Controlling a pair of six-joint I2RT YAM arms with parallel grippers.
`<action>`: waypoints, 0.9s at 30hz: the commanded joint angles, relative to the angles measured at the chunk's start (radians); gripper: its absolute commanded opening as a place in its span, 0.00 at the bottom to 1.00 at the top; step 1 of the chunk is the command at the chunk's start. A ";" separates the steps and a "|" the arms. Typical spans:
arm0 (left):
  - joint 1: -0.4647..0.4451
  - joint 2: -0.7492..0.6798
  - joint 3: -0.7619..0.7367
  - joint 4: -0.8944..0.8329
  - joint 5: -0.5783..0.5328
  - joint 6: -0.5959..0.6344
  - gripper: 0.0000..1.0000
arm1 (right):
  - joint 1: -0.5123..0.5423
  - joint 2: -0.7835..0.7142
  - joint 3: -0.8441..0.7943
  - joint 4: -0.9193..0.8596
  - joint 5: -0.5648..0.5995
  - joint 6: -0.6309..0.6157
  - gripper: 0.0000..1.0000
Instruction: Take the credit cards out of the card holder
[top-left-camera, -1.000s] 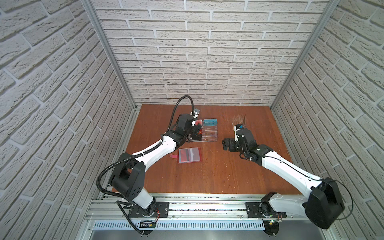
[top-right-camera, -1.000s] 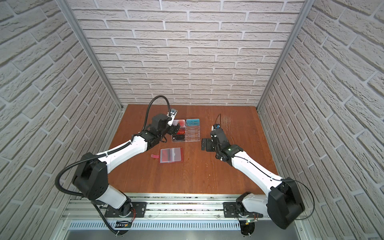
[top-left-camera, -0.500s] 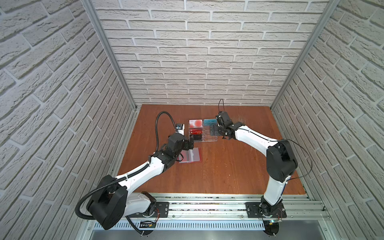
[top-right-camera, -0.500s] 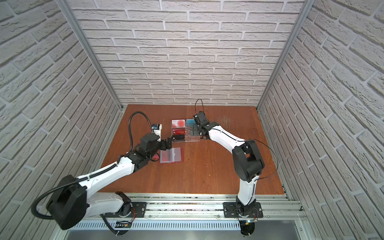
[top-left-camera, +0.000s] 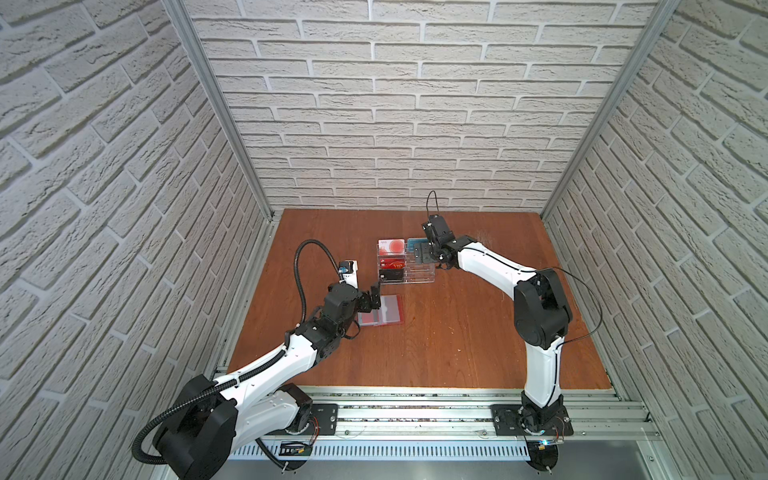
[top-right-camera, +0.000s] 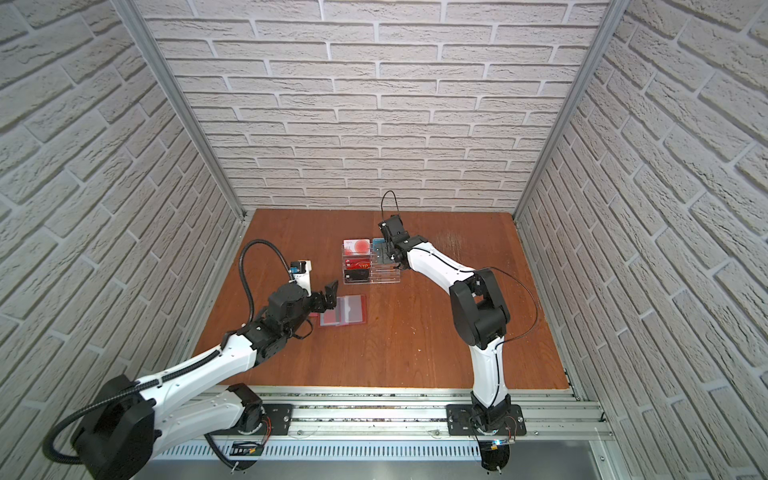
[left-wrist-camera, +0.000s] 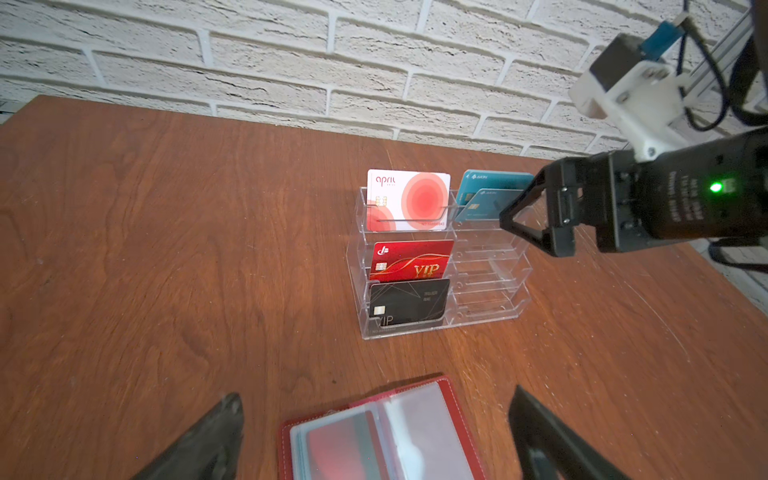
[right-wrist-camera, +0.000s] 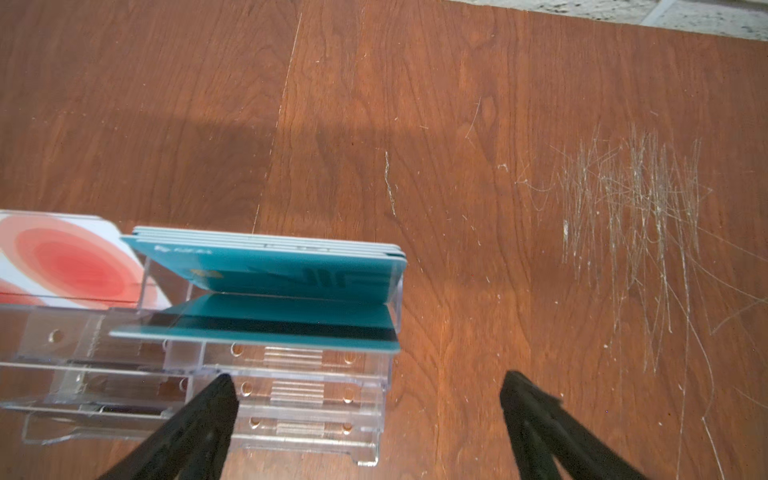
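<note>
Compared with a second ago, my left gripper (left-wrist-camera: 376, 397) has backed off the clear acrylic stand (left-wrist-camera: 488, 291) and now hangs, jaws wide and empty, over the card holder (top-left-camera: 384, 311). My right gripper (right-wrist-camera: 368, 376) has swung across to the stand's right column, also spread wide and holding nothing. The holder lies open on the scratched reddish wood table (top-left-camera: 436, 353), near the stand. A red card (left-wrist-camera: 340, 446) shows blurred through its glossy sleeve. A teal card (right-wrist-camera: 266, 328) with a dark stripe leans forward in the stand's top right slot, in front of a stack of teal cards (right-wrist-camera: 270, 253). White embossed brick walls (top-left-camera: 415, 124) and aluminium posts (top-left-camera: 216, 108) box the table in
</note>
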 joint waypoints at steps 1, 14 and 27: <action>-0.005 0.023 0.019 0.055 -0.054 0.005 0.98 | 0.001 0.020 0.050 0.015 0.026 -0.033 1.00; -0.002 0.047 0.020 0.109 -0.114 0.077 0.98 | -0.011 0.072 0.140 0.000 0.019 -0.071 1.00; 0.041 0.049 0.082 -0.048 -0.017 0.001 0.98 | -0.019 0.064 0.162 0.003 0.006 -0.087 1.00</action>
